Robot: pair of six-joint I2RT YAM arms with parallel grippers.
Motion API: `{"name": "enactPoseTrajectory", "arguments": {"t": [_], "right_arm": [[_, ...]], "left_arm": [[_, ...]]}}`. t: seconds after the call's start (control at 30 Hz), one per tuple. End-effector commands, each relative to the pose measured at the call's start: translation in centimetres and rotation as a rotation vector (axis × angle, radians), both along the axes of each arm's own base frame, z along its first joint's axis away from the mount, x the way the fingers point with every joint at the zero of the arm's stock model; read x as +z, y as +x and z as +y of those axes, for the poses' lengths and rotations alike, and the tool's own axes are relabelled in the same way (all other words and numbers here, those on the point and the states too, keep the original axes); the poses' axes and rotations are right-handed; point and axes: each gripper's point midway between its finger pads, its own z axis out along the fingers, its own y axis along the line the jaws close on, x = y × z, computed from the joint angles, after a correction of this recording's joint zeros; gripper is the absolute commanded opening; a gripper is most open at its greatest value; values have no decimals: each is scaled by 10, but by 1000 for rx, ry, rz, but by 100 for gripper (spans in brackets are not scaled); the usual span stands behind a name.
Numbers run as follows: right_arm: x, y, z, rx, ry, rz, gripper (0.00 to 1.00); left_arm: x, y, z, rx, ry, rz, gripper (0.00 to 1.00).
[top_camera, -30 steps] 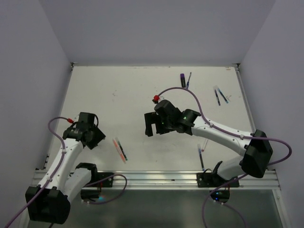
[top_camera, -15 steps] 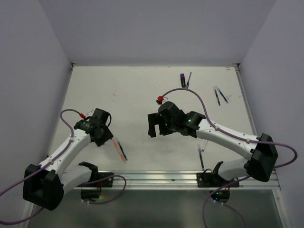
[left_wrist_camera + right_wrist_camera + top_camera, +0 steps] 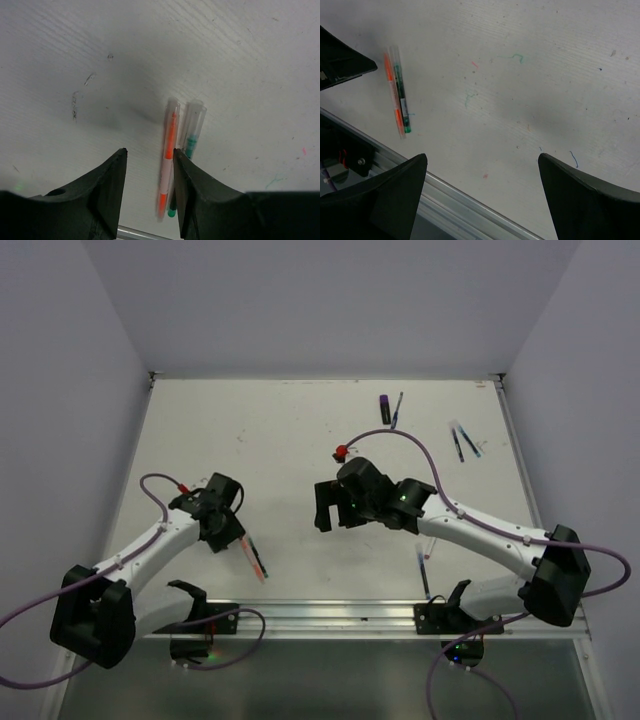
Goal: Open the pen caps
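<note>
An orange pen (image 3: 169, 155) and a green pen (image 3: 191, 137) lie side by side on the white table, their clear pen caps (image 3: 173, 106) pointing away from me. In the top view the pair (image 3: 253, 555) sits near the front rail. My left gripper (image 3: 150, 150) hangs just above them, open. The orange pen runs between its fingers without being clamped, and the green pen passes beneath the right finger. My right gripper (image 3: 481, 156) is wide open over bare table at mid-table (image 3: 330, 512), holding nothing. It sees the same two pens (image 3: 397, 92) at its upper left.
A purple marker (image 3: 384, 406) and a thin blue pen (image 3: 398, 409) lie at the back. Two more pens (image 3: 463, 441) lie at the back right, and two pens (image 3: 422, 570) near the right arm's base. The metal rail (image 3: 330, 615) runs along the near edge.
My left arm has swung right and forward until its gripper came over the orange and green pens, its jaws narrowing a little. The right gripper drifted slightly right, still wide open.
</note>
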Motion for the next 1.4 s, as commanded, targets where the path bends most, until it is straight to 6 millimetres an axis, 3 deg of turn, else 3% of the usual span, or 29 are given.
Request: {"name": "enactPoseTrajectory", "arguments": {"t": [0.0,0.33,0.6,0.7,0.87,0.97,1.1,1.2,1.23,1.3,1.33,1.37], "right_arm": [[17,5,1,-26,52,-45,98],[14,3,-5,-40,52,-47,98],[15,3,-6,-46,48,-54,98],[14,3,-7,-48,42,-53,98],[12,4,-8,-51,35,-54,98],[11,4,-8,-50,34,-53,98],[9,2,-7,-39,34,-47,98],[6,-1,-4,-8,42,-41,98],[10,0,3,11,73,-49,98],[7,-11,19,98,134,-16,97],[19,-9,37,140,222,-45,97],[25,-22,52,218,304,-9,96]], "left_arm": [[-7,10,-6,12,-5,-26,45],[-19,12,-9,2,14,-11,45],[-36,0,-3,-5,67,45,42],[-38,-4,-1,-12,80,54,33],[-36,-9,5,-28,100,48,3],[-33,-9,2,-50,79,39,0],[-12,-6,0,-70,70,4,0],[26,1,-2,-123,49,-97,0],[52,10,-10,-153,-6,-205,0],[80,15,-38,-303,-144,-324,0],[114,28,-57,-355,-246,-504,0],[123,28,-70,-403,-316,-563,0]]}}
